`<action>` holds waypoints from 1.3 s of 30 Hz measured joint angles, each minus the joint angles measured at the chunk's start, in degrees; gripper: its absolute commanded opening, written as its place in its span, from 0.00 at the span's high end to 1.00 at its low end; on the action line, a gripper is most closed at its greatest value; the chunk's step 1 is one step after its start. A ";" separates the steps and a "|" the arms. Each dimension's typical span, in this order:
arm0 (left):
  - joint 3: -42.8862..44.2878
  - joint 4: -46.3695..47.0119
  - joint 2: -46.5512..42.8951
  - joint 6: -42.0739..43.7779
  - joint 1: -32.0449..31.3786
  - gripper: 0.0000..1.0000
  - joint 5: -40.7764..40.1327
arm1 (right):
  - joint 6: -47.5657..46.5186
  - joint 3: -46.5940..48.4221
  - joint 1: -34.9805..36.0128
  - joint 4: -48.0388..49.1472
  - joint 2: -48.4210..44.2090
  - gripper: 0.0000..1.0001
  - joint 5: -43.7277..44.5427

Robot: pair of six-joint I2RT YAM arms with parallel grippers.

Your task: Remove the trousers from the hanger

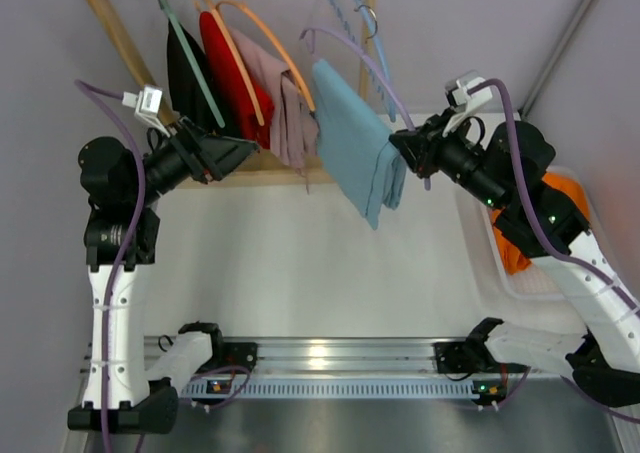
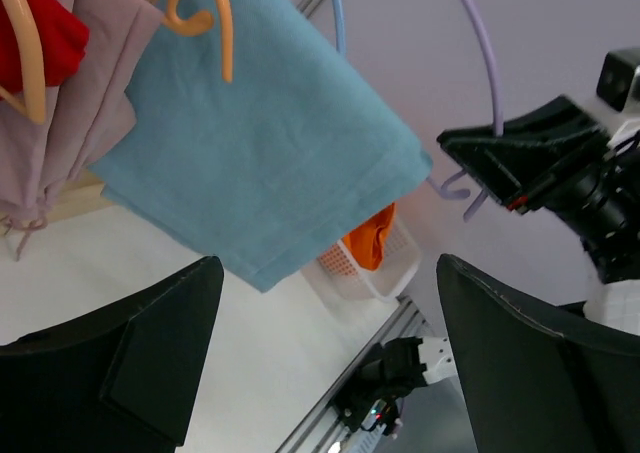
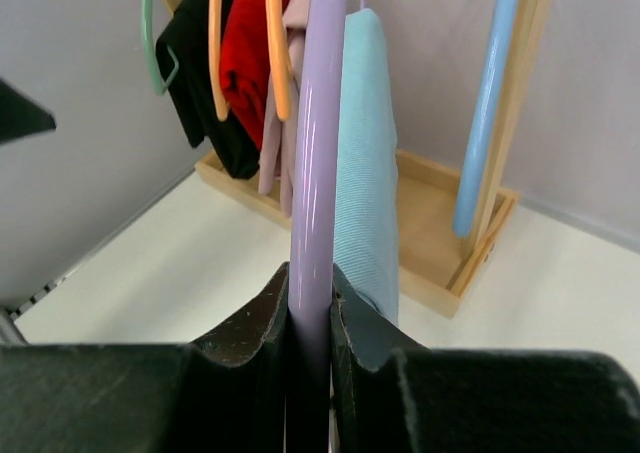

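While the trousers (image 1: pixel 355 158) hang draped over the hanger (image 1: pixel 372 65), just right of the dusty pink garment (image 1: pixel 285 103) at the wooden rack (image 1: pixel 120 33), the right gripper (image 3: pixel 310 283) is clamped on the hanger's lower right end. The left gripper (image 1: pixel 245 151) has fingers spread wide, holds nothing, and sits left of the trousers, apart from them. Whether the hanger's hook rests on the rail is unclear.

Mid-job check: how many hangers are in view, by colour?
green hanger: 1
orange hangers: 2
lavender hanger: 1
pale blue hanger: 1
Total: 5
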 measured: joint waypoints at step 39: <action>13.25 25.14 32.52 -27.74 -36.92 0.36 -25.42 | 9.07 -10.56 0.76 0.20 -3.74 1.00 2.45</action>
